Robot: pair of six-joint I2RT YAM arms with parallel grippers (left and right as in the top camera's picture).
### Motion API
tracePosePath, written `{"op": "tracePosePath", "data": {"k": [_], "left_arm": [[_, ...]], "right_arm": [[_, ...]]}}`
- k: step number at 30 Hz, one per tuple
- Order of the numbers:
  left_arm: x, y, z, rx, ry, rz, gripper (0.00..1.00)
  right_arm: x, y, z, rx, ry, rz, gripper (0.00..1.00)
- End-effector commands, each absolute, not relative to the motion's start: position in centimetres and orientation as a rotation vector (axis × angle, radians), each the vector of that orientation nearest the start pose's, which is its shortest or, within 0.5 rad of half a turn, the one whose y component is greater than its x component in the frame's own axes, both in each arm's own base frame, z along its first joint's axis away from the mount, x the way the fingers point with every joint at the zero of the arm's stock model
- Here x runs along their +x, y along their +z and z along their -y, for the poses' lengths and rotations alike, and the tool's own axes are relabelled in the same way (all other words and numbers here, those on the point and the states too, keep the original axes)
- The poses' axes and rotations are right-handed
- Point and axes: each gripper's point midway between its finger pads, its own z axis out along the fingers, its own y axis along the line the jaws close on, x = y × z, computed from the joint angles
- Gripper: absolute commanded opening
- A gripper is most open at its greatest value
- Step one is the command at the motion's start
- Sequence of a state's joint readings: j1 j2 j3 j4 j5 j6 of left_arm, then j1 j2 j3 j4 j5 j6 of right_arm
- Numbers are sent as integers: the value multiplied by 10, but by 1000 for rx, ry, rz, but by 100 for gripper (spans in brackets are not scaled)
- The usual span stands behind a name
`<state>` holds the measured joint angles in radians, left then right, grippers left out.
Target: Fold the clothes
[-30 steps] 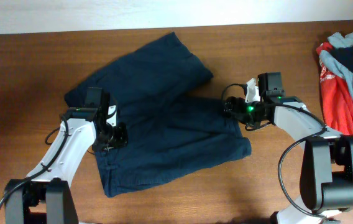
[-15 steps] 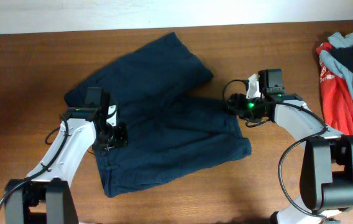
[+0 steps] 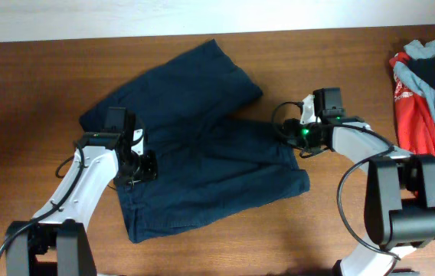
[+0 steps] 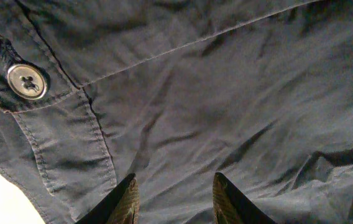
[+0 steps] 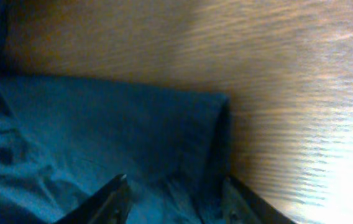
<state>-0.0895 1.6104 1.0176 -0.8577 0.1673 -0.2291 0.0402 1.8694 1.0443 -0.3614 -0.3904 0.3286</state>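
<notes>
We see the navy shorts [image 3: 202, 146] spread flat across the middle of the wooden bench [image 3: 34, 84]. One leg runs up toward the far edge and the other lies out to the right. The cloth is creased but not folded over.

The left end effector [image 3: 141, 165] hovers over the left part of the shorts, near the waistband. From its wrist camera, a pale button [image 4: 27, 81] shows at the upper left on a stitched band, and the two dark fingers [image 4: 127, 200] hover above the fabric. They stand partly apart with wrinkled cloth below them. That cloth is not clamped and only lies under the tips.

The right end effector [image 3: 286, 132] is down at the right-hand leg, at the upper corner of its hem. From its wrist camera the fingers stand apart, straddling the hem's edge, with bare wood just beyond the cloth. It looks open, with the fabric between the tips not pinched.

At the far right edge of the bench lies a heap of other clothes, well apart from the shorts. It includes a red garment [image 3: 410, 107] with white print and a light grey-blue one [image 3: 432, 57].
</notes>
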Motion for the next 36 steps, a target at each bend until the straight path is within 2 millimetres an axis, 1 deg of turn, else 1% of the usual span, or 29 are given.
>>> {"op": "tracePosePath", "data": {"k": [1, 4, 5, 8, 12, 13, 15, 17, 21, 27, 31, 32, 33, 35, 36], "left_arm": [[293, 46, 55, -198, -270, -3037, 39], [293, 46, 55, -197, -269, -3037, 39], [293, 46, 55, -197, -269, -3037, 39], [293, 46, 55, -197, -269, -3037, 39], [293, 46, 55, -197, -269, -3037, 39], [293, 46, 55, -197, -269, -3037, 39], [293, 46, 55, -197, -269, -3037, 39], [293, 46, 55, -197, -269, -3037, 39], [293, 46, 54, -197, -269, -3037, 39], [293, 46, 55, -197, -269, -3037, 39], [291, 45, 55, -196, -269, -3047, 39], [289, 45, 56, -190, -268, -3051, 38], [287, 43, 60, -170, -268, -3058, 39], [283, 39, 65, -145, -268, -3066, 39], [282, 37, 66, -140, -268, -3066, 39]], "right_arm": [[388, 3, -93, 252, 668, -2773, 45], [389, 6, -97, 242, 697, -2762, 36], [389, 8, -98, 239, 707, -2758, 28], [392, 18, -94, 246, 710, -2733, 17], [402, 50, -83, 256, 710, -2656, 9], [406, 67, -78, 259, 723, -2610, 6], [410, 81, -72, 266, 731, -2571, 5], [413, 88, -67, 297, 731, -2545, 4], [423, 93, -61, 328, 731, -2498, 4], [435, 99, -58, 311, 706, -2445, 5], [433, 95, -55, 332, 680, -2460, 6], [431, 92, -52, 347, 657, -2473, 6], [425, 83, -40, 402, 564, -2515, 6], [420, 76, -32, 434, 503, -2546, 6], [418, 75, -32, 437, 501, -2552, 6]]}}
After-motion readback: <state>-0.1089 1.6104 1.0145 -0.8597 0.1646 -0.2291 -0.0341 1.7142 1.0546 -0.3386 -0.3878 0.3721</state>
